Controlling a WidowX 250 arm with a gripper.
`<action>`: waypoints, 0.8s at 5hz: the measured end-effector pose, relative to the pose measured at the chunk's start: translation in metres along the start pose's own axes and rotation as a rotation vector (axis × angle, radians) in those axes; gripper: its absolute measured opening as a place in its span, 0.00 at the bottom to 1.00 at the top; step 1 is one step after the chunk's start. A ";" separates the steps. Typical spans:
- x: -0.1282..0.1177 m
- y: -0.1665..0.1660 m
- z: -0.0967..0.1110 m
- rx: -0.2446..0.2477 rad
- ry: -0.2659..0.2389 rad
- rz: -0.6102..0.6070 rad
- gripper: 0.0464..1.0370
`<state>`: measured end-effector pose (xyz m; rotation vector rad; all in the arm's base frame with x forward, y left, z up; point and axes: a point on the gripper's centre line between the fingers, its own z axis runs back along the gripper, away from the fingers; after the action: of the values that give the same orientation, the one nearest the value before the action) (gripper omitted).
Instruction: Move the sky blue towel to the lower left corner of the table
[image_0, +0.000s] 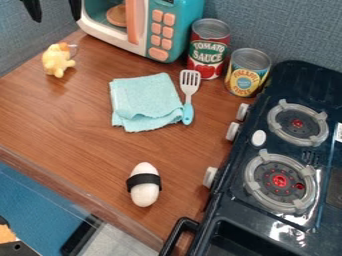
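At the top left corner, above the wooden table's back left part, my black gripper (55, 9) is open, its two fingertips wide apart with nothing between them. The sky blue towel (143, 100) lies folded in a rough square near the middle of the wooden table (73, 120), its lower edge rumpled. It is well below and to the right of the gripper, which does not touch it.
A spatula (189, 95) lies along the towel's right edge. Behind stand a toy microwave (163, 32) and two cans (209, 47). A yellow toy (57, 60) is at left, a banded white egg-shaped object (144, 185) in front, a stove (270, 135) at right.
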<state>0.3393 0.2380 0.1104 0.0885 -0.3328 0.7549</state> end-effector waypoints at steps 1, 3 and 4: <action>-0.007 0.000 -0.013 0.001 0.040 0.000 0.96; -0.040 -0.071 -0.018 -0.129 0.110 -0.162 0.96; -0.064 -0.106 -0.020 -0.152 0.149 -0.265 0.96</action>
<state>0.3733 0.1227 0.0746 -0.0662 -0.2302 0.4693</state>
